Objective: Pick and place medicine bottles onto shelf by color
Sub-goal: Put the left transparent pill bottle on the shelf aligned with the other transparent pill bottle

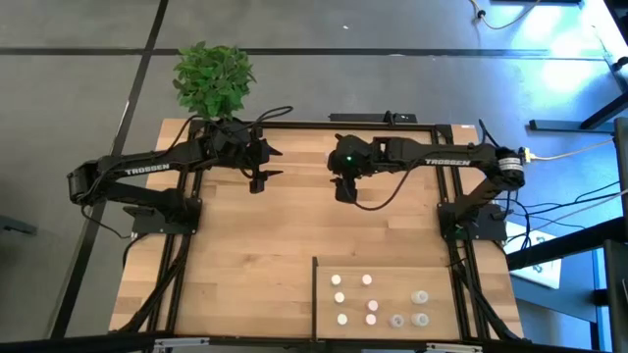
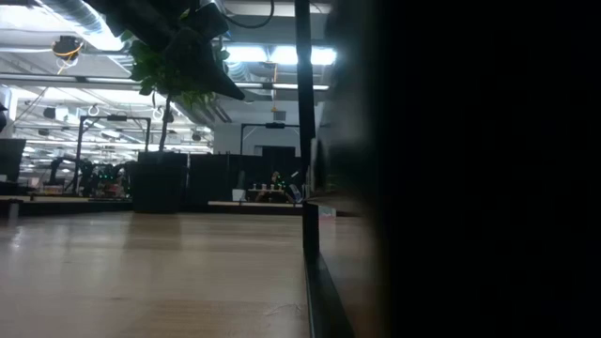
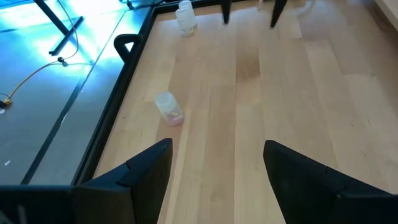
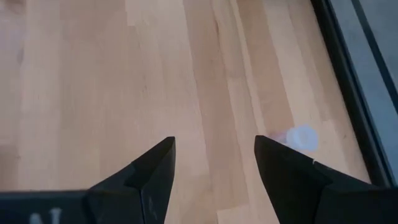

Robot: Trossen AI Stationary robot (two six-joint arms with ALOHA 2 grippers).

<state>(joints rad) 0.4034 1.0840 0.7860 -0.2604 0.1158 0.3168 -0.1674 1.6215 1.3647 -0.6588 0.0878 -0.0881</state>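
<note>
Several medicine bottles [image 1: 371, 306] stand on the shelf [image 1: 326, 328], a pale panel at the table's near right. The white-capped ones are on its left part, the translucent grey ones [image 1: 420, 319] on its right. My left gripper [image 3: 217, 168] hovers open near the table's far edge. Ahead of it a clear bottle with pinkish content [image 3: 169, 107] stands on the wood, and another bottle [image 3: 185, 15] stands farther on. My right gripper [image 4: 214, 163] hangs open above the table's far middle. A translucent bottle [image 4: 298, 138] stands beside it, near the black frame.
A black frame rail [image 1: 294, 124] runs along the table's far edge, with a potted plant [image 1: 213, 78] behind its left end. The shelf's black edge strip [image 2: 308, 244] stands up from the tabletop. Bare wood [image 1: 245, 255] lies between the arms and the near edge.
</note>
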